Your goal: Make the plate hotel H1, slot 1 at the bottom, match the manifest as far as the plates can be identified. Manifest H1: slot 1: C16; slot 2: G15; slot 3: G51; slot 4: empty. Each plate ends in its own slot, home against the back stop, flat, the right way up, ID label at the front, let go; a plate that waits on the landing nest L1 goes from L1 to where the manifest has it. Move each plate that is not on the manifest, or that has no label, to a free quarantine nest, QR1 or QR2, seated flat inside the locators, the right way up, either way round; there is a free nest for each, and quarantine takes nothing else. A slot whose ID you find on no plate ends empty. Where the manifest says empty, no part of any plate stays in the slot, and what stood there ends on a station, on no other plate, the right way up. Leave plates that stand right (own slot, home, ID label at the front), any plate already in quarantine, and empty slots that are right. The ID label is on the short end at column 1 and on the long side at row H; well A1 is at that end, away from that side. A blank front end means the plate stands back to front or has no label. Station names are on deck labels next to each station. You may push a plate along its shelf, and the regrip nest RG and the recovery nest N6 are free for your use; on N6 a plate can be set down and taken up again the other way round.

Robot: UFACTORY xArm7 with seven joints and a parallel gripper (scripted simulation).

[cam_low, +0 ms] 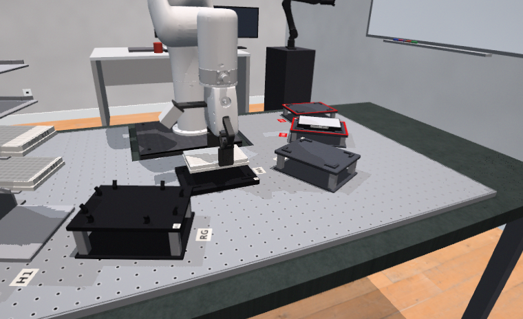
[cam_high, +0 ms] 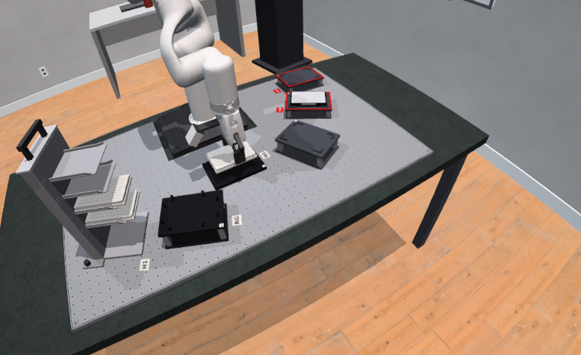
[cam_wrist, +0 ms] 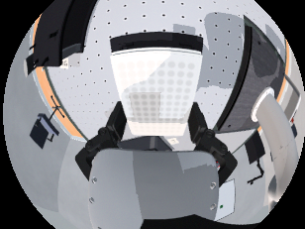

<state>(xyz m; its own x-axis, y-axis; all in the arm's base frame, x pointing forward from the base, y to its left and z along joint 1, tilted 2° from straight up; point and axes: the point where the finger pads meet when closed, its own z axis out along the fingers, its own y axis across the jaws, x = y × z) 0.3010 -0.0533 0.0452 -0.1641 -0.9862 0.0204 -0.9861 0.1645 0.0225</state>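
Observation:
My gripper is shut on a white well plate, gripping it across its width. It holds the plate flat, a little above the flat black nest N6. The gripper, the plate and the nest also show in the exterior view. In the wrist view the plate lies between the fingers; I can read no label on it. Hotel H1 stands at the left with white plates on its two lower shelves. Its two upper shelves are empty.
The black regrip nest RG is empty next to the hotel. A dark grey nest to the right is empty. Of the two red-framed quarantine nests, the nearer holds a white plate and the farther is empty. The arm's base stands behind N6.

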